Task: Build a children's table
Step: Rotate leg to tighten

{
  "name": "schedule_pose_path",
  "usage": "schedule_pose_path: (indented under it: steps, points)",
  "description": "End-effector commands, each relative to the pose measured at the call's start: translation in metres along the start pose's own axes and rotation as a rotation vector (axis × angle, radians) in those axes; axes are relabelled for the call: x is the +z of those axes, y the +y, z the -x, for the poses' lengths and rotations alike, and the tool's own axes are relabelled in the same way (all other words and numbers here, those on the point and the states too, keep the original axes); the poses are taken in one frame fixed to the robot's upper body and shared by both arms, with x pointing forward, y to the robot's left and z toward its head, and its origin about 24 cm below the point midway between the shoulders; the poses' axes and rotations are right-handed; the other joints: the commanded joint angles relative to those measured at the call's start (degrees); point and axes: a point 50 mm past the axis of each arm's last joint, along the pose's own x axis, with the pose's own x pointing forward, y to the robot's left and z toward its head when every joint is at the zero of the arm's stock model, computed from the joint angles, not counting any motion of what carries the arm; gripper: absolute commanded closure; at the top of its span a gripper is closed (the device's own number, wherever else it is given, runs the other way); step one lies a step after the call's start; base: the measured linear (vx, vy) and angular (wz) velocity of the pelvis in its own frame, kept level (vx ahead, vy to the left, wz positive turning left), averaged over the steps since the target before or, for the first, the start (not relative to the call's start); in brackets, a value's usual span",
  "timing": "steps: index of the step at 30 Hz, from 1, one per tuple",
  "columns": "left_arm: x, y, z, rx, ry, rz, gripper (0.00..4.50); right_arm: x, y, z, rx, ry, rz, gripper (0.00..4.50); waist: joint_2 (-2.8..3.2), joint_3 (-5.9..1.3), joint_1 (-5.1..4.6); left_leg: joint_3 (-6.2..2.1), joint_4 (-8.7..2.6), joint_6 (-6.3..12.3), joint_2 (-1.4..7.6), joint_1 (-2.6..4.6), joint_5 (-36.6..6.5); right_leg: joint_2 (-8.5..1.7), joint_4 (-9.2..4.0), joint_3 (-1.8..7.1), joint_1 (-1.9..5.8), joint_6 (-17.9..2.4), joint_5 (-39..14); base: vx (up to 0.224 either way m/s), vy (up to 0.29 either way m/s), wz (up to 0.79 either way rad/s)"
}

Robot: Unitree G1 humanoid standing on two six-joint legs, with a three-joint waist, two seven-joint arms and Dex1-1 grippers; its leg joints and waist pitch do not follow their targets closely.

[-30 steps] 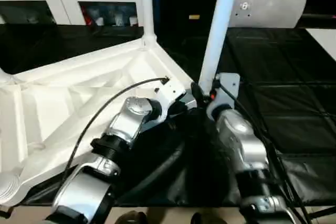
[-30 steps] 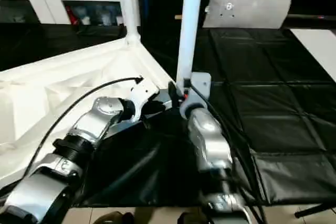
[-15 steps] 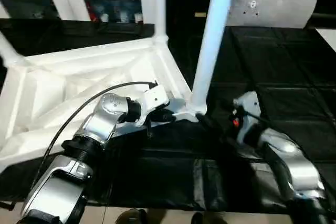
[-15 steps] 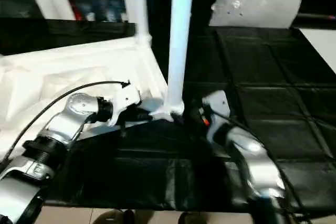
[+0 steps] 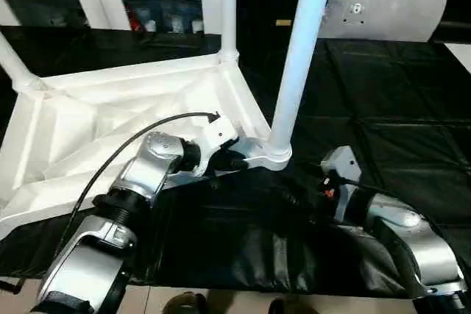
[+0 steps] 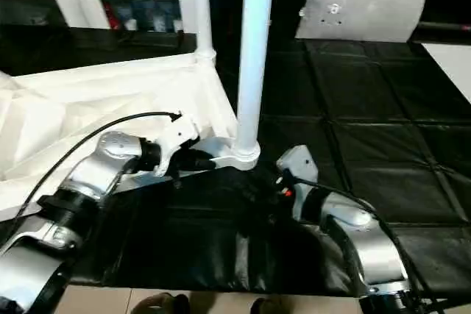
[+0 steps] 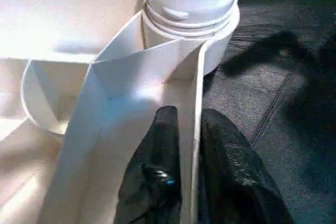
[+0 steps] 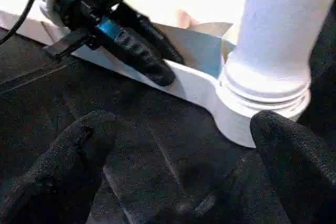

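change: right gripper [image 8: 173, 145] has let go of the near leg [image 5: 294, 71] and backed off; it was at the leg's base a second ago. Leg now stands alone in its corner socket [image 5: 268, 156].
meaning: that leg looks seated; work on it not finished yet.
left gripper [image 7: 189, 145]: fingers nearly closed, straddling the table top's [image 5: 110, 123] edge rib, socket just ahead.
right gripper: wide open, empty; socket and leg straight ahead, near, not touching.
table: upside down on the black tabletop [image 5: 412, 108], left of right gripper.
count: legs upright 3 visible; table top 1; grippers 2.
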Motion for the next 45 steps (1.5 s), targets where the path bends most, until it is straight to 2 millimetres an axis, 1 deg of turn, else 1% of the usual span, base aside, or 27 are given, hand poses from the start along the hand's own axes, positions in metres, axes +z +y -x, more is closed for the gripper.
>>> schedule_pose_path:
  steps: [1,6,7,8,9,10,14,17,20,25,26,27,28,29,30,33,34,35,36,37,38,39,40,41,43,44,45]
  points:
    - [-0.009,0.002,0.000,0.011,0.067,0.015,3.56,0.002,0.002,0.002,-0.003,0.002,0.018,0.00,-0.08,-3.54,-0.02,-2.98,-4.57,1.52,5.53,1.53,-16.19,-5.21,-4.34,3.33,2.29,-11.68,-16.69,0.000,0.000,0.00]
    - [-0.010,-0.002,-0.002,-0.031,0.099,0.010,3.56,-0.001,0.003,0.003,-0.006,0.016,0.025,0.00,-0.05,-3.71,0.03,-3.01,-4.53,1.58,5.52,1.46,-15.27,-5.22,-4.20,3.33,2.37,-11.77,-15.33,0.000,0.000,0.00]
    - [-0.010,-0.002,-0.002,-0.036,0.105,0.001,3.73,-0.001,0.003,0.003,-0.007,0.018,0.026,0.00,-0.04,-3.74,0.03,-3.01,-4.49,1.61,5.51,1.46,-14.96,-5.20,-4.14,3.32,2.38,-11.91,-14.83,0.000,0.000,0.00]
    - [-0.010,-0.003,-0.002,-0.040,0.110,-0.003,3.73,-0.001,0.004,0.003,-0.007,0.019,0.025,0.00,0.09,-3.81,0.04,-3.04,-4.44,1.78,5.47,1.36,-14.48,-5.21,-4.00,3.31,2.49,-12.12,-13.96,0.000,0.000,0.00]
    - [-0.010,-0.003,-0.003,-0.046,0.116,-0.005,3.73,-0.002,0.004,0.003,-0.007,0.020,0.025,0.00,-0.08,-3.87,0.01,-2.93,-4.37,2.00,5.49,1.43,-14.19,-5.17,-3.94,3.32,2.47,-12.44,-12.97,0.000,0.000,0.00]
    - [-0.010,-0.004,-0.003,-0.049,0.121,-0.011,4.02,-0.002,0.004,0.003,-0.008,0.022,0.025,0.00,-0.06,-3.90,0.06,-2.95,-4.33,2.29,5.49,1.36,-13.64,-5.18,-3.78,3.31,2.54,-12.76,-12.09,0.000,0.000,0.00]
    - [-0.008,-0.004,-0.003,-0.057,0.132,-0.030,4.14,-0.004,0.004,0.004,-0.011,0.034,0.031,0.00,0.04,-4.03,0.14,-2.89,-4.17,2.96,5.49,1.29,-12.43,-5.22,-3.59,3.26,2.68,-13.45,-10.57,0.000,0.000,0.00]
    - [-0.008,-0.005,-0.004,-0.065,0.131,-0.038,4.46,-0.003,0.004,0.004,-0.019,0.033,0.034,0.00,0.06,-4.13,0.13,-2.89,-4.11,3.09,5.46,1.30,-12.55,-5.23,-3.64,3.21,2.78,-13.42,-11.11,0.000,0.000,0.00]
    - [-0.008,-0.006,-0.004,-0.086,0.132,-0.054,4.46,-0.002,0.001,0.004,-0.031,0.027,0.041,0.00,0.06,-4.21,0.11,-2.93,-4.09,2.91,5.49,1.29,-12.40,-5.22,-3.59,3.18,2.82,-13.30,-11.17,0.000,0.000,0.00]
    - [-0.007,-0.010,-0.005,-0.130,0.124,-0.094,4.46,0.005,-0.009,0.008,-0.047,0.004,0.062,0.00,0.09,-4.38,0.15,-2.79,-3.88,3.41,5.47,1.41,-10.90,-5.08,-3.18,3.19,2.78,-14.05,-7.82,0.000,0.000,0.00]
    - [-0.005,-0.016,-0.003,-0.217,0.091,-0.154,4.46,0.011,-0.017,0.012,-0.039,-0.007,0.086,0.00,-0.05,-4.57,0.26,-2.82,-3.70,3.86,5.38,1.41,-10.37,-5.26,-3.08,3.14,2.94,-14.47,-7.18,0.000,0.000,0.00]
    - [-0.005,-0.018,-0.003,-0.249,0.082,-0.173,4.46,0.013,-0.020,0.012,-0.033,-0.008,0.093,0.00,0.01,-4.60,0.13,-2.81,-3.67,4.14,5.34,1.08,-9.55,-5.28,-2.93,3.13,3.21,-14.58,-6.63,0.000,0.000,0.00]
    - [-0.006,-0.020,-0.001,-0.274,0.088,-0.186,4.46,0.014,-0.022,0.013,-0.018,-0.008,0.098,0.00,0.09,-4.63,0.31,-2.69,-3.58,4.24,5.35,1.35,-9.43,-5.22,-2.96,3.11,2.99,-14.79,-6.35,0.000,0.000,0.00]
    - [-0.007,-0.022,0.001,-0.319,0.089,-0.218,4.46,0.017,-0.023,0.013,0.010,-0.009,0.112,0.00,0.08,-4.56,0.22,-2.66,-3.56,4.41,5.35,1.26,-9.28,-5.13,-2.83,3.13,3.06,-15.01,-5.92,0.000,0.000,0.00]
    - [-0.008,-0.024,0.002,-0.341,0.090,-0.235,4.46,0.018,-0.024,0.013,0.023,-0.009,0.119,0.00,0.20,-4.53,0.40,-2.54,-3.54,4.55,5.45,1.46,-9.79,-5.14,-2.98,3.11,2.88,-15.09,-6.44,0.000,0.000,0.00]
    - [-0.008,-0.026,0.004,-0.387,0.083,-0.261,4.46,0.022,-0.026,0.013,0.070,-0.012,0.140,0.00,0.33,-4.47,0.85,-2.53,-3.52,4.43,5.55,1.44,-10.38,-5.19,-2.94,3.07,2.86,-14.88,-7.77,0.000,0.000,0.00]
    - [-0.006,-0.029,0.005,-0.444,0.068,-0.275,4.46,0.024,-0.026,0.012,0.149,-0.018,0.167,0.00,0.29,-4.43,1.04,-2.51,-3.59,4.06,5.67,1.57,-11.04,-5.09,-2.96,3.05,2.69,-14.74,-8.92,0.000,0.000,0.00]
    - [-0.006,-0.030,0.006,-0.452,0.068,-0.277,4.46,0.024,-0.026,0.012,0.159,-0.019,0.169,0.00,0.34,-4.38,1.28,-2.53,-3.61,3.55,5.68,1.62,-12.16,-5.19,-2.99,2.99,2.68,-14.70,-10.43,0.000,0.000,0.00]
    - [-0.005,-0.033,0.008,-0.508,0.062,-0.297,4.46,0.025,-0.024,0.011,0.247,-0.024,0.166,0.00,0.33,-4.35,1.41,-2.50,-3.65,3.18,5.74,1.72,-13.35,-5.22,-3.08,3.00,2.60,-14.60,-11.57,0.000,0.000,0.00]
    - [-0.005,-0.034,0.008,-0.519,0.060,-0.302,4.46,0.025,-0.023,0.011,0.267,-0.024,0.160,0.00,0.44,-4.23,1.55,-2.49,-3.78,2.84,5.90,1.73,-14.40,-5.13,-3.12,3.06,2.51,-14.43,-12.46,0.000,0.000,0.00]
    - [-0.005,-0.035,0.009,-0.532,0.059,-0.308,4.46,0.025,-0.022,0.011,0.298,-0.025,0.153,0.00,0.29,-4.17,1.64,-2.51,-3.84,2.70,5.96,1.86,-14.91,-5.13,-3.15,3.06,2.41,-14.40,-12.86,0.000,0.000,0.00]
    - [-0.005,-0.035,0.009,-0.543,0.059,-0.318,4.50,0.026,-0.021,0.011,0.330,-0.023,0.147,0.19,0.36,-4.19,1.75,-2.48,-3.87,2.49,5.93,1.94,-15.34,-5.10,-3.15,3.09,2.34,-14.42,-13.22,0.000,0.000,0.00]
    - [-0.004,-0.036,0.010,-0.557,0.058,-0.327,4.50,0.026,-0.021,0.010,0.360,-0.020,0.142,0.30,0.09,-4.09,1.82,-2.47,-3.92,2.28,5.93,1.95,-15.83,-5.12,-3.23,3.11,2.24,-14.28,-13.91,0.000,0.000,0.00]
    - [-0.004,-0.037,0.010,-0.570,0.056,-0.333,4.50,0.026,-0.020,0.010,0.390,-0.014,0.137,0.37,0.13,-4.13,1.83,-2.53,-3.89,2.19,5.90,1.83,-15.85,-5.22,-3.10,3.11,2.37,-14.33,-14.19,0.000,0.000,0.00]
    - [-0.004,-0.038,0.011,-0.582,0.054,-0.342,4.50,0.025,-0.020,0.009,0.423,-0.003,0.131,0.47,0.09,-3.97,2.01,-2.58,-3.91,1.68,5.94,1.76,-16.43,-5.43,-3.29,3.26,2.20,-13.70,-16.40,0.000,0.000,0.00]
    - [-0.004,-0.039,0.011,-0.594,0.052,-0.348,4.50,0.024,-0.020,0.009,0.449,0.009,0.128,0.65,-0.20,-3.97,2.00,-2.59,-3.89,1.63,5.89,1.73,-16.63,-5.49,-3.29,3.22,2.23,-13.66,-17.01,0.000,0.000,0.00]
    - [-0.004,-0.039,0.012,-0.598,0.053,-0.352,4.50,0.024,-0.020,0.008,0.467,0.015,0.123,0.72,-0.15,-3.98,2.01,-2.70,-3.93,1.56,5.90,1.63,-16.44,-5.61,-3.29,3.23,2.36,-13.55,-17.54,0.000,0.000,0.00]
